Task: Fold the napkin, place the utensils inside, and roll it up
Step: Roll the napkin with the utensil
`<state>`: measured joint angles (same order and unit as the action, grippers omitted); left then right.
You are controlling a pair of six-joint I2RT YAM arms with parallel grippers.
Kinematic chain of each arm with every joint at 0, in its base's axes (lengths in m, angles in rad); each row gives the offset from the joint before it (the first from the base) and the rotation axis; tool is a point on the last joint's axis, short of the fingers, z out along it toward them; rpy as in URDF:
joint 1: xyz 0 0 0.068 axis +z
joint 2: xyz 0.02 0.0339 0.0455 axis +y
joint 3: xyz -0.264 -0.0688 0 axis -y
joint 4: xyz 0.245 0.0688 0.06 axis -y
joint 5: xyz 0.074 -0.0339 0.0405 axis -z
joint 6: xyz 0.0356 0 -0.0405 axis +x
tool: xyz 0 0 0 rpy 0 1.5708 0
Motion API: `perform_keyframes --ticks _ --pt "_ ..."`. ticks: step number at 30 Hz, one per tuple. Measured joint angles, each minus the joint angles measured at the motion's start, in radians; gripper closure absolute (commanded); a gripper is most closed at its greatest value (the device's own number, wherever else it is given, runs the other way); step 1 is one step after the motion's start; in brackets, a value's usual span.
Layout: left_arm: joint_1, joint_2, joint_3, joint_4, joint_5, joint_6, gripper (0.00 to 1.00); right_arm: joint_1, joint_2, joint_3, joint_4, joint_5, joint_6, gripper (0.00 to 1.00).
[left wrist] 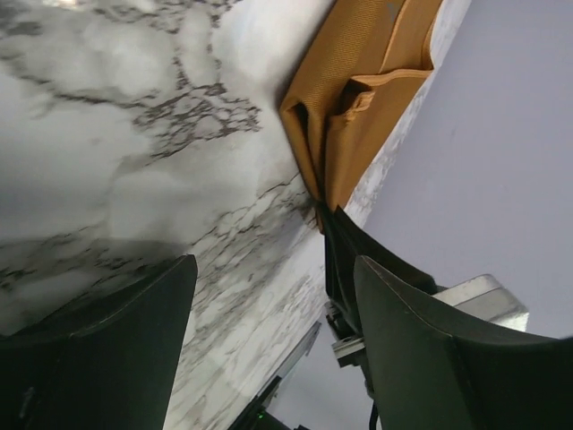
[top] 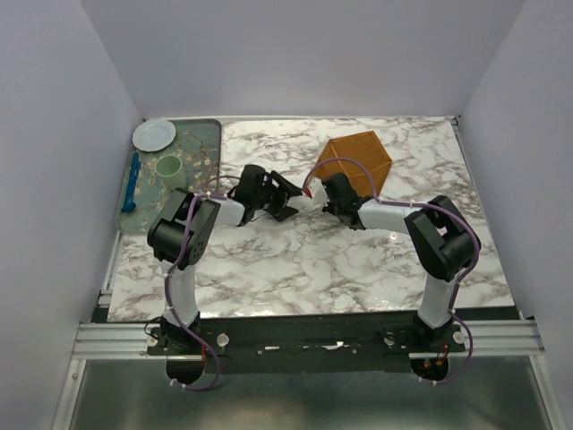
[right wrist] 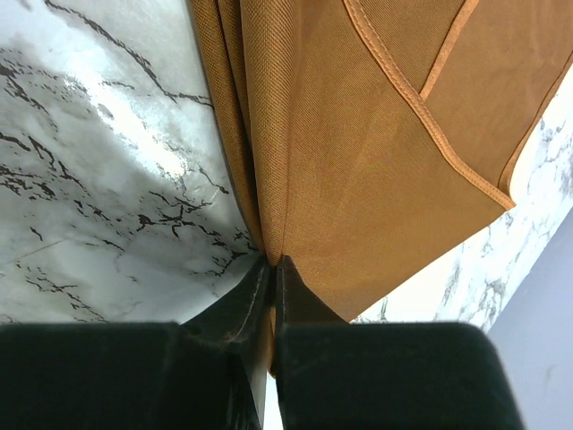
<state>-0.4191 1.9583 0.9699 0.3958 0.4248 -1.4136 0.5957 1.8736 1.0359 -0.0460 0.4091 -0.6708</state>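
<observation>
On the far left, at about ten o'clock on the table, we see a tray (top: 201,136) with a white plate (top: 154,134), a pale green cup (top: 170,168) and a blue plastic tool (top: 132,184). We cannot pick out the fork for sure from here, but it is not on the cloth. Next, near the middle of the table, the left claw (left wrist: 273,269) has its two fingers wide apart with nothing between them, and it points at the cloth's near corner. Just to its right, the right claw (right wrist: 273,264) has its fingers pressed together on the edge of the napkin (top: 358,159), pinching a few layers at once. The napkin lies at about one o'clock, flat on the table, with its sides turned in so we see stacked layers and a stitched hem on top. We think the folding has begun but is not finished, because one claw is gripping an edge. Putting the fork inside and rolling the cloth up are both not yet done. The table (top: 295,269) is white marble with gray veins, smooth and a bit shiny, so we think the cloth could slide on it. Plain pale walls (top: 295,54) stand at nine, twelve and three o'clock, and a metal rail (top: 304,339) with the arm bases runs along six o'clock.
</observation>
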Motion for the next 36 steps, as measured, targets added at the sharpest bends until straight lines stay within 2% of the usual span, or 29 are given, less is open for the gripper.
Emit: perform_keyframes --ticks 28,31,36 --pt "-0.126 0.253 0.235 0.176 -0.012 -0.152 0.28 -0.073 -0.051 0.028 -0.021 -0.105 0.031 0.96" --pt "-0.131 0.267 0.252 0.180 -0.018 -0.153 0.31 -0.074 -0.051 0.028 -0.030 -0.112 0.037 0.96" --pt "-0.133 0.297 0.288 0.180 -0.035 -0.155 0.46 -0.074 -0.051 0.029 -0.032 -0.115 0.043 0.96"
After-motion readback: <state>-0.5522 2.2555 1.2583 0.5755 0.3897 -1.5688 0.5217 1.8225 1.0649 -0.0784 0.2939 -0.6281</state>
